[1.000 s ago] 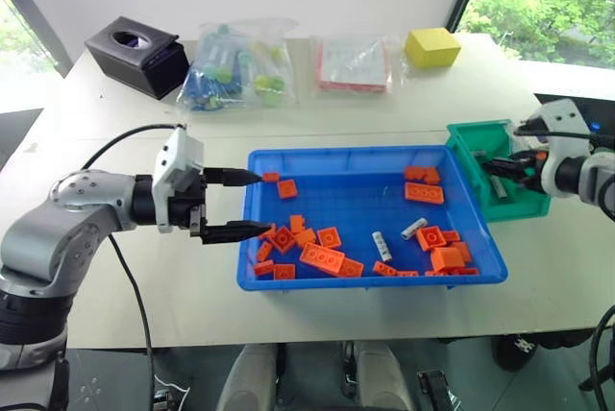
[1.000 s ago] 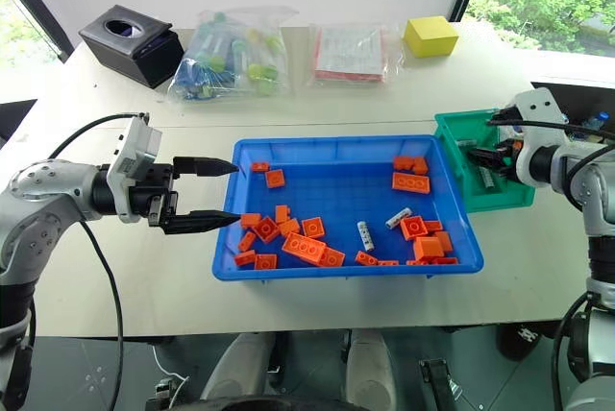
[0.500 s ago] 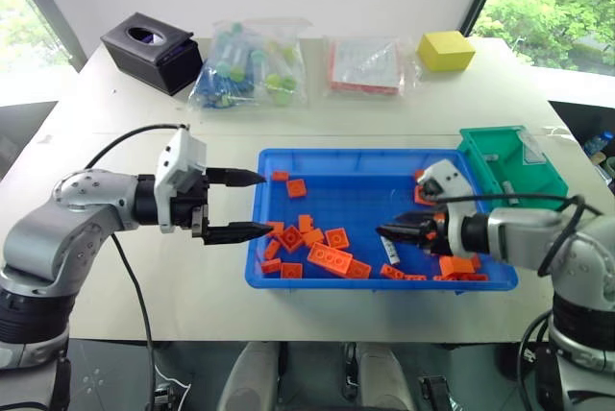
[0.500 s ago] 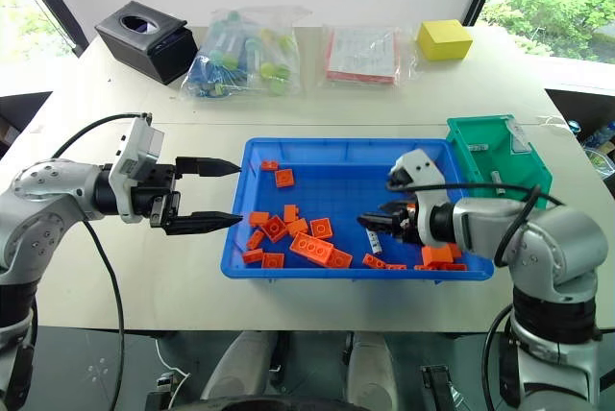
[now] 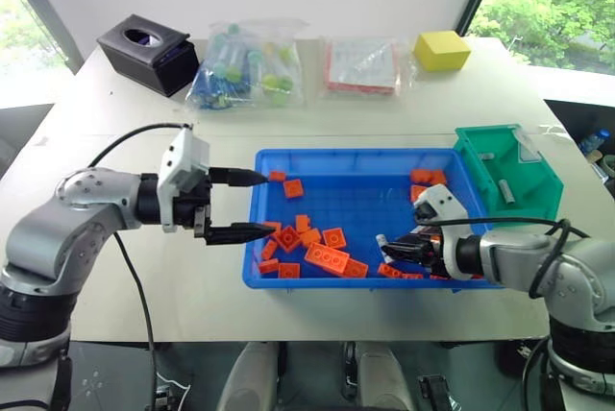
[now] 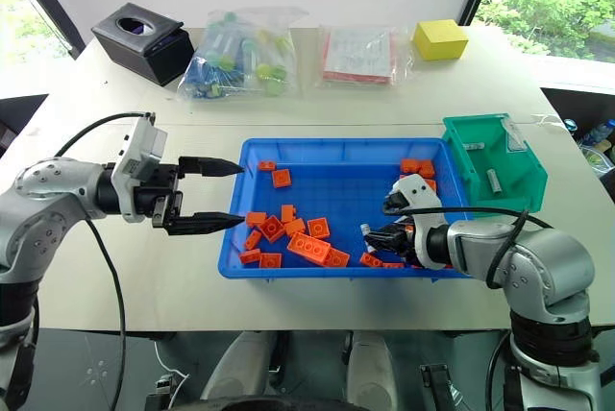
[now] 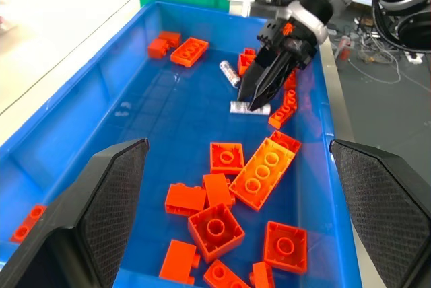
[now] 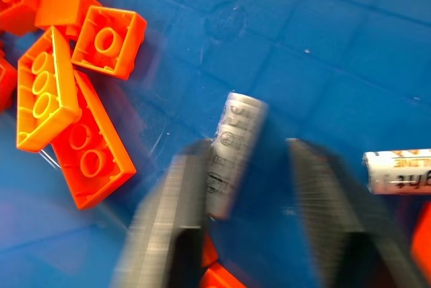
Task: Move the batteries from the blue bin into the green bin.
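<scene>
Right gripper [image 7: 250, 103] fingers stand open around a battery [image 8: 232, 153] lying flat on the floor of the blue bin [image 5: 356, 153]. The battery's long axis runs almost in line with the fingers, and a second battery [image 8: 397, 172] lies crosswise nearby. Orange bricks [image 5: 327, 257] are scattered around. Green bin [image 5: 509, 176] stands beside the blue bin's right end. Left gripper [image 5: 264, 204] hangs wide open and empty at the opposite rim.

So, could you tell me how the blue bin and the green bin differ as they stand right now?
The blue bin is wide and shallow; the green bin is much smaller and deeper, with a sloped cut-away front. The blue bin holds many orange bricks plus two batteries; the green bin holds only a couple of grey cylinders, no bricks. Both are open-topped plastic bins standing beside each other on the table.
</scene>
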Tool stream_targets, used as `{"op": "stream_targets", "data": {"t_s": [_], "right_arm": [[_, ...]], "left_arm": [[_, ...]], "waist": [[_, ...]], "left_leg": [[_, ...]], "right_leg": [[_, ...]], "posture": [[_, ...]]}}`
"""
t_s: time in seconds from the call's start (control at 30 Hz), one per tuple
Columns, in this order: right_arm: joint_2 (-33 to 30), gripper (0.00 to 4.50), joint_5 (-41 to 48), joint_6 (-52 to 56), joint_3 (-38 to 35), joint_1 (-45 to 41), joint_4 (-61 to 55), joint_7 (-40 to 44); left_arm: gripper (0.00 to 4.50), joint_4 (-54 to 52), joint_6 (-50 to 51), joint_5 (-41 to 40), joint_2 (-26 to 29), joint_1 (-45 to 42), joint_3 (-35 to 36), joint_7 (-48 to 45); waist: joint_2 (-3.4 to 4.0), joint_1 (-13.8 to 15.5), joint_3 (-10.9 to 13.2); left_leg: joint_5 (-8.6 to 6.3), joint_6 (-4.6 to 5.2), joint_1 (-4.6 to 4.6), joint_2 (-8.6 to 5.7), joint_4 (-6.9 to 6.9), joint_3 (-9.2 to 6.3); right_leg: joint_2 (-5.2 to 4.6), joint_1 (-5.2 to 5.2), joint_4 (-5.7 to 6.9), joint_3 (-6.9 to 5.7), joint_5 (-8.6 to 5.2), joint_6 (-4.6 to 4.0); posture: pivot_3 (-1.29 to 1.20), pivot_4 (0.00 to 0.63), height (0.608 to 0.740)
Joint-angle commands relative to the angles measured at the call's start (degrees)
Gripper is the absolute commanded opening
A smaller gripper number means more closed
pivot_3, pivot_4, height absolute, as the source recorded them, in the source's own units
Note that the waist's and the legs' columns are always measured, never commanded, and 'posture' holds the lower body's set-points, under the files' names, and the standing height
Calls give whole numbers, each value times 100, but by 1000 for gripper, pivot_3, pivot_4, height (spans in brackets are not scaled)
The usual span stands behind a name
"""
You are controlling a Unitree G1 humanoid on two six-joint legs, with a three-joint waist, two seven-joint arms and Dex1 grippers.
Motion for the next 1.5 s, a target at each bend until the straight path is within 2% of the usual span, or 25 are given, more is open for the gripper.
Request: {"op": "stream_targets", "data": {"t_s": [0.03,0.2,0.33,0.47,0.63,0.8,0.87,0.9,1.07,1.1,1.33,1.5], "right_arm": [[-28,93,-34,-55,102,-37,-52,34],[-138,93,95,88,-163,-436,-74,174],[-310,93,146,318,-881,-1544,539,218],[-1158,93,-277,-265,-1056,-2190,1483,388],[-2119,93,-896,-1264,-823,-1896,2431,695],[-2586,93,-1685,-2575,-427,-1272,2924,905],[-2498,1130,-1775,-2721,-499,-1239,3192,861],[-2484,1440,-1829,-2839,-492,-1203,3258,889],[-2543,4069,-2098,-3544,-194,-1128,3175,1282],[-2578,4434,-2139,-3695,-115,-1168,3134,1413],[-2884,4434,-2310,-5321,952,-1419,2778,3590],[-3092,4434,-2551,-6393,1680,-1222,2519,5101]], "left_arm": [[4500,-7,-114,-7,-15,-159,39,-21],[4500,45,-153,24,-40,-193,-1,-30],[4500,74,-197,33,-45,-175,-22,-54],[4500,71,-221,48,-83,-160,-61,-79],[4500,66,-228,56,-143,-158,-96,-117],[4500,110,-215,58,-192,-226,-124,-134],[4500,120,-214,71,-215,-251,-142,-119],[4500,117,-210,66,-212,-254,-139,-118],[4500,100,-210,65,-205,-253,-141,-109],[4500,99,-211,66,-206,-253,-138,-104],[4500,121,-230,98,-234,-292,-140,-73],[4500,110,-214,93,-249,-331,-117,-45]], "waist": [[0,0,0],[1,-5,1],[2,-17,1],[3,36,3],[-1,13,1],[0,-41,2],[1,-91,2],[1,-118,2],[2,-176,2],[2,-174,2],[4,-166,4],[4,-121,4]], "left_leg": [[0,0,0,0,0,0],[0,0,0,0,0,0],[0,0,-1,0,1,2],[0,0,-4,-4,-1,2],[-2,4,-12,-9,-4,29],[-3,4,-4,-3,-3,44],[-2,4,0,0,-3,46],[-2,4,0,1,-2,46],[-2,4,2,3,-2,48],[-2,4,2,3,-2,48],[-2,4,2,4,-2,46],[-2,4,1,2,-2,38]], "right_leg": [[0,0,0,0,0,0],[0,-1,0,0,0,1],[0,-3,1,0,2,1],[-1,-3,-2,-1,3,6],[-8,1,-12,-3,2,20],[-7,-3,-3,1,3,21],[-5,-3,-1,1,0,15],[-6,-3,0,2,-1,14],[-4,-4,2,4,8,17],[-4,-4,2,4,8,17],[-4,-4,0,6,2,26],[-5,-3,-1,6,2,26]], "posture": [[0,150,692],[0,150,692],[0,150,692],[0,150,692],[0,150,692],[0,150,692],[0,150,692],[0,150,692],[0,150,692],[0,150,692],[0,150,692],[0,150,692]]}}
